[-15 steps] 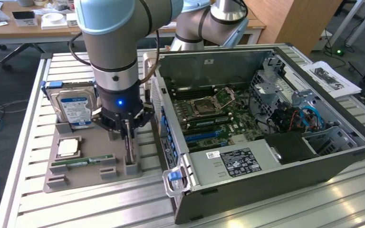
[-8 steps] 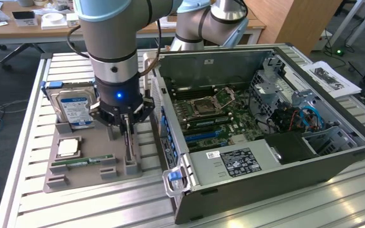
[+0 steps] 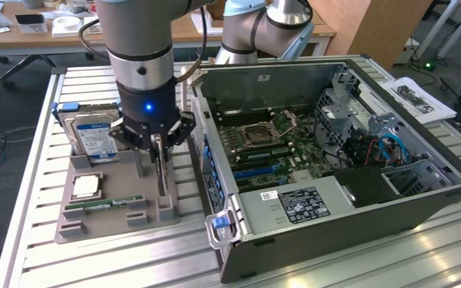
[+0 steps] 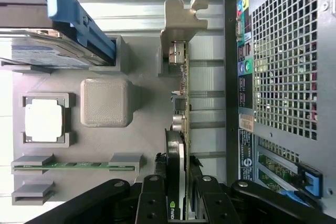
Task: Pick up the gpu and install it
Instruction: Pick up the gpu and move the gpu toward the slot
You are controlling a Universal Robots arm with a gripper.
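You're at the pick-up step. The gripper stands over the grey holder tray, which sits toward the tabletop edge at the exterior view's left. Its fingers are drawn partway in and, as far as the wrist view shows, press on both faces of the gpu. The gpu hangs on edge just over the tray's end slots, on the side nearest the open computer case, and it has just been lifted out. The hard drive, the processor and the memory stick sit in their own holders. By my judgement, your next move calls for raising the card further and carrying it to the case. Keep the card from tilting, and keep it clear of the case wall close beside it.
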